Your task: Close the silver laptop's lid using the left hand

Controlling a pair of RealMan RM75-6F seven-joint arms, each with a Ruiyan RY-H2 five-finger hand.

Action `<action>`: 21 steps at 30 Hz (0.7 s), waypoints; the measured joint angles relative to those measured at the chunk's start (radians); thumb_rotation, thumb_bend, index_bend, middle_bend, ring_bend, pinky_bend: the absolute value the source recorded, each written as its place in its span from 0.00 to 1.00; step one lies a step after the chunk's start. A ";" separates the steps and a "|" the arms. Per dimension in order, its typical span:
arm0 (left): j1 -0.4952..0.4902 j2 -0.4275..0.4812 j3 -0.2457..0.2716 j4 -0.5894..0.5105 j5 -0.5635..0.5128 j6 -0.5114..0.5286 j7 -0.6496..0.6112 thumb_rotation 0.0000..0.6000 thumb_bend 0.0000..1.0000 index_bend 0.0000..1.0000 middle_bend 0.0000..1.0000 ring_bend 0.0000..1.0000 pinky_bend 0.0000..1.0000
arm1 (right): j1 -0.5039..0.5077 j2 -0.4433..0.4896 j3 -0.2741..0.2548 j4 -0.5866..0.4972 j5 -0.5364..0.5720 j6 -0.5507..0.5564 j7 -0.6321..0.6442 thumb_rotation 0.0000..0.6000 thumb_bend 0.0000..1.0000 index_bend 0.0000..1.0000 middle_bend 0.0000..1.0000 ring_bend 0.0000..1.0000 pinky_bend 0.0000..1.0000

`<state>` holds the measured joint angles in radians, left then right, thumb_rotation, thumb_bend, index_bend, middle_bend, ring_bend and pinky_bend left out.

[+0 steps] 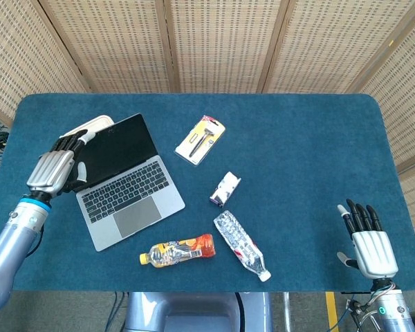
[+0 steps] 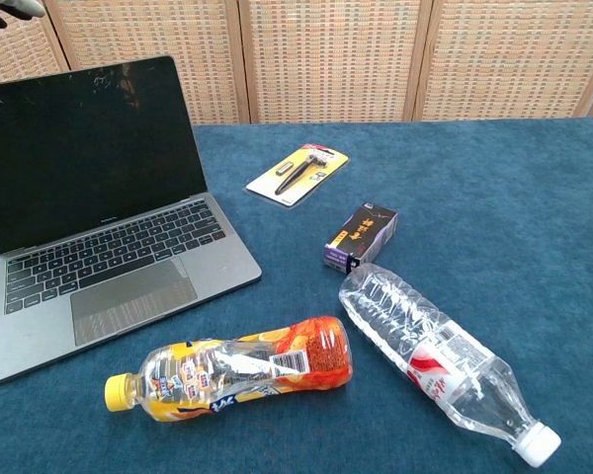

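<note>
The silver laptop (image 1: 121, 181) (image 2: 104, 222) stands open at the table's left, its dark screen upright and facing me. My left hand (image 1: 55, 168) is at the lid's left top corner with its fingers stretched toward the lid's upper edge; whether they touch the lid I cannot tell. In the chest view only its fingertips (image 2: 5, 11) peek in at the top left, above the screen. My right hand (image 1: 370, 242) hovers open near the table's front right corner, holding nothing.
A white tray (image 1: 83, 128) lies behind the laptop's lid. A carded tool pack (image 1: 200, 139) lies mid-table, a small dark box (image 1: 225, 189) right of the laptop. An orange drink bottle (image 1: 178, 250) and a clear water bottle (image 1: 241, 245) lie near the front edge.
</note>
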<state>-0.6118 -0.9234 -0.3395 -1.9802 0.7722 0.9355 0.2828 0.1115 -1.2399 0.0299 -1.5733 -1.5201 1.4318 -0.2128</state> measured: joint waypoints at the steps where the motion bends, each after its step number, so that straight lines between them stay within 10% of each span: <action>1: -0.012 0.004 -0.001 0.001 -0.023 -0.007 0.003 1.00 0.80 0.00 0.00 0.00 0.00 | 0.000 0.000 0.000 0.000 0.000 0.000 0.001 1.00 0.03 0.00 0.00 0.00 0.00; 21: -0.183 -0.019 0.037 0.153 -0.312 -0.090 0.012 1.00 0.81 0.00 0.00 0.00 0.00 | 0.001 0.001 0.001 0.000 0.000 0.000 0.005 1.00 0.03 0.00 0.00 0.00 0.00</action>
<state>-0.7944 -0.9424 -0.3029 -1.8270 0.4602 0.8453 0.2951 0.1120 -1.2390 0.0304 -1.5735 -1.5199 1.4320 -0.2082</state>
